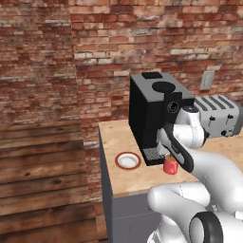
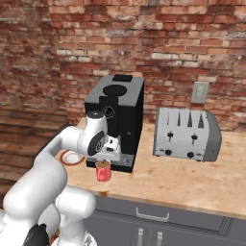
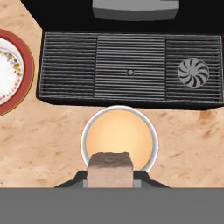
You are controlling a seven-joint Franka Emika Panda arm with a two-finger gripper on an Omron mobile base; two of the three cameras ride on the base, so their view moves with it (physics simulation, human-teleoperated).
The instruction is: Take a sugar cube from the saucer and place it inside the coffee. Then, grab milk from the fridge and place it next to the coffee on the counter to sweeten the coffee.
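Note:
My gripper [image 3: 111,180] hangs right over the coffee [image 3: 119,139], shut on the sugar cube [image 3: 110,169], a greyish-brown lump held between the fingertips above the near rim of the mug. From the base views the red mug of coffee [image 1: 170,165] [image 2: 103,171] stands on the counter [image 2: 192,182] in front of the coffee machine, with the hand just above it. The saucer [image 1: 128,161] [image 3: 9,70] lies to the mug's left with nothing showing on it. The milk and the fridge are out of view.
The black coffee machine [image 1: 154,116] stands right behind the mug, its drip grate [image 3: 130,72] close ahead of the hand. A silver toaster [image 2: 186,133] sits to the right. The counter's left end [image 1: 102,156] drops off beside the saucer.

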